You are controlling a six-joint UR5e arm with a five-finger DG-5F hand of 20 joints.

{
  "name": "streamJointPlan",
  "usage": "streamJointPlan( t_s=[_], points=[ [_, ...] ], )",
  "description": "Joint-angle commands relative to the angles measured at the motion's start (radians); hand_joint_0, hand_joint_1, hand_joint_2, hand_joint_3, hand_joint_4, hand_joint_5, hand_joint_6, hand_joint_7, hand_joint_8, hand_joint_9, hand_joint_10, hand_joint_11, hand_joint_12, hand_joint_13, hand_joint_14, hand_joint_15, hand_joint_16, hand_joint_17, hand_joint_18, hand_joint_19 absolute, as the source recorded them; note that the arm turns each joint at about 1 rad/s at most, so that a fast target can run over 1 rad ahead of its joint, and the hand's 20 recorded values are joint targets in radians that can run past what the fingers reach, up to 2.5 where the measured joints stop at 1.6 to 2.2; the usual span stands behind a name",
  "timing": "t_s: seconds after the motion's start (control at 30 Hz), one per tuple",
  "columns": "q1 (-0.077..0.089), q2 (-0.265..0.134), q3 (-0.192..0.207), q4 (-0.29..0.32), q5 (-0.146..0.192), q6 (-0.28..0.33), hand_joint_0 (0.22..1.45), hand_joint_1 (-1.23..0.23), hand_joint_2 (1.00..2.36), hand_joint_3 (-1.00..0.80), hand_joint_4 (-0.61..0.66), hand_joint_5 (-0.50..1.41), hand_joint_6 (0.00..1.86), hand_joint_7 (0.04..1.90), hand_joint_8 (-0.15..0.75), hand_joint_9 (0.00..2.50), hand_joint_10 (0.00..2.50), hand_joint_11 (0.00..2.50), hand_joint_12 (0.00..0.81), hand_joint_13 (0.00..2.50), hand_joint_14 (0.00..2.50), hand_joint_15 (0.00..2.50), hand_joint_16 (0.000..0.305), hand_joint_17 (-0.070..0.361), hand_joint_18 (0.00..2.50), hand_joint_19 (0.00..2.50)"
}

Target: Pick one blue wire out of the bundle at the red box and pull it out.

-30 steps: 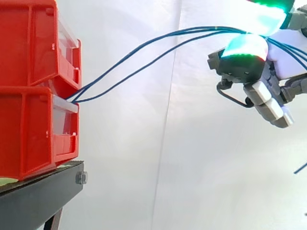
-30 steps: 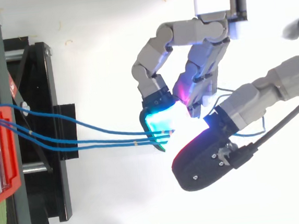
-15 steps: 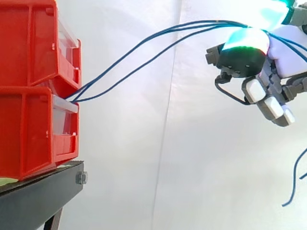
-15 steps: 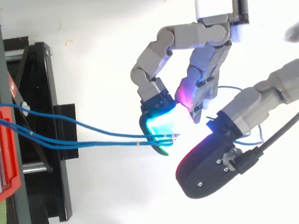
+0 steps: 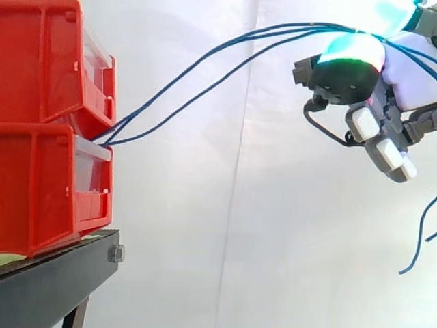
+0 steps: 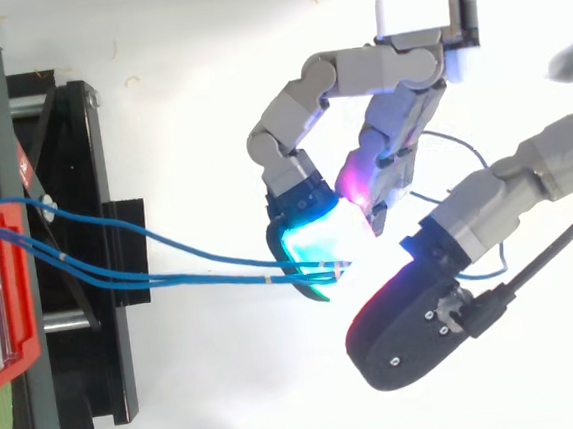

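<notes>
Where the two stacked red bins [image 5: 41, 184] sit on the black stand [image 5: 54, 287] at the left of the side view, the blue wires [image 6: 202, 276] come out of the gap between the upper and lower bin. From there they rise in a long arc across the white curtain [image 5: 205, 239] to the robot hand [image 5: 399, 78] at the upper right, well apart from the bins. Seen from above, the same wires leave the red bin at the left edge and cross the stand. They draw together as they run right and meet the robot hand near the middle of the view. The robot hand is curled closed, with its cyan-glowing fingertip [image 6: 310, 248] pressed toward the dark, red-edged thumb pad [image 6: 406, 314], and the wires run into the pinch between them. Several strands enter that pinch together, and I cannot tell how many of them are actually clamped. Beyond the robot hand, a loose wire end [image 5: 414, 256] hangs down by the right edge of the side view, touching nothing.
</notes>
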Motion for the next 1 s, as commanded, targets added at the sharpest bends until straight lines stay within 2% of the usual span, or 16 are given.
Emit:
streamJointPlan(
  t_s=[0.0,0.1,0.2,0.3,0.37,0.43,0.5,0.57,0.63,0.7,0.77,0.8,0.83,0.9,0.97],
  points=[
    [0.0,0.0,0.0,-0.001,0.0,0.001,0.88,-0.84,1.0,-0.5,-0.31,-0.18,0.91,1.58,0.187,1.02,0.0,0.12,0.345,1.02,0.01,0.32,0.046,0.104,0.9,0.49],
    [0.001,0.0,0.0,-0.001,-0.003,0.009,0.86,-0.86,1.0,-0.5,-0.3,-0.19,0.9,1.52,0.18,1.0,0.0,0.12,0.342,1.01,0.01,0.31,0.046,0.105,0.93,0.45],
    [0.001,0.0,0.0,-0.001,-0.011,0.026,0.84,-0.91,1.0,-0.5,-0.27,-0.19,0.9,1.37,0.175,0.98,0.0,0.13,0.347,1.02,0.01,0.32,0.047,0.106,0.96,0.41],
    [0.001,0.0,0.0,-0.003,-0.014,0.044,0.8,-0.93,1.0,-0.5,-0.23,-0.18,0.91,1.46,0.176,0.99,0.0,0.15,0.344,1.03,0.01,0.32,0.047,0.106,0.98,0.4],
    [-0.002,0.0,0.0,-0.004,-0.018,0.056,0.77,-0.94,1.0,-0.5,-0.23,-0.17,0.92,1.46,0.18,1.02,0.0,0.16,0.347,1.05,0.01,0.34,0.047,0.105,0.99,0.4],
    [-0.002,0.0,0.003,-0.006,-0.026,0.061,0.72,-0.92,1.0,-0.5,-0.22,-0.17,0.92,1.42,0.18,1.03,0.0,0.18,0.347,1.05,0.01,0.34,0.046,0.105,0.99,0.43],
    [-0.002,-0.001,0.005,-0.009,-0.028,0.061,0.67,-0.89,1.0,-0.5,-0.22,-0.16,0.92,1.25,0.19,1.03,0.0,0.18,0.359,1.05,0.01,0.35,0.047,0.105,0.99,0.45],
    [-0.005,0.0,0.005,-0.009,-0.028,0.059,0.63,-0.84,1.0,-0.5,-0.2,-0.15,0.91,1.25,0.195,1.04,0.0,0.19,0.365,1.05,0.01,0.35,0.047,0.106,0.98,0.48],
    [-0.005,-0.001,0.003,-0.009,-0.029,0.061,0.64,-0.82,1.0,-0.5,-0.2,-0.13,0.91,1.28,0.2,1.07,0.0,0.2,0.374,1.06,0.01,0.36,0.048,0.107,0.99,0.49],
    [-0.005,-0.001,0.005,-0.007,-0.029,0.059,0.64,-0.83,1.01,-0.43,-0.2,-0.13,0.92,1.27,0.199,1.09,0.0,0.2,0.369,1.06,0.01,0.37,0.048,0.108,0.99,0.5],
    [-0.003,-0.001,0.005,-0.007,-0.029,0.061,0.6,-0.84,1.01,-0.32,-0.25,-0.1,0.89,1.15,0.174,1.12,0.0,0.04,0.354,1.06,0.01,0.31,0.05,0.113,0.96,0.53],
    [-0.003,-0.001,0.005,-0.009,-0.029,0.059,0.58,-0.82,1.01,-0.33,-0.27,-0.1,0.9,0.95,0.168,1.13,0.0,0.0,0.351,1.04,0.01,0.29,0.051,0.114,0.96,0.54],
    [-0.003,-0.001,0.003,-0.007,-0.029,0.059,0.57,-0.8,1.01,-0.33,-0.23,-0.09,0.88,0.9,0.168,1.13,0.0,0.0,0.359,1.05,0.01,0.26,0.054,0.122,0.97,0.53],
    [-0.003,-0.001,0.005,-0.007,-0.029,0.059,0.56,-0.75,1.01,-0.3,-0.16,-0.08,0.84,0.86,0.166,1.13,0.0,0.0,0.362,1.04,0.01,0.24,0.057,0.128,0.98,0.5],
    [-0.003,-0.001,0.003,-0.007,-0.029,0.059,0.55,-0.72,1.01,-0.26,-0.13,-0.06,0.77,0.98,0.166,1.12,0.0,0.0,0.361,1.03,0.01,0.23,0.056,0.126,0.97,0.51]
  ],
)
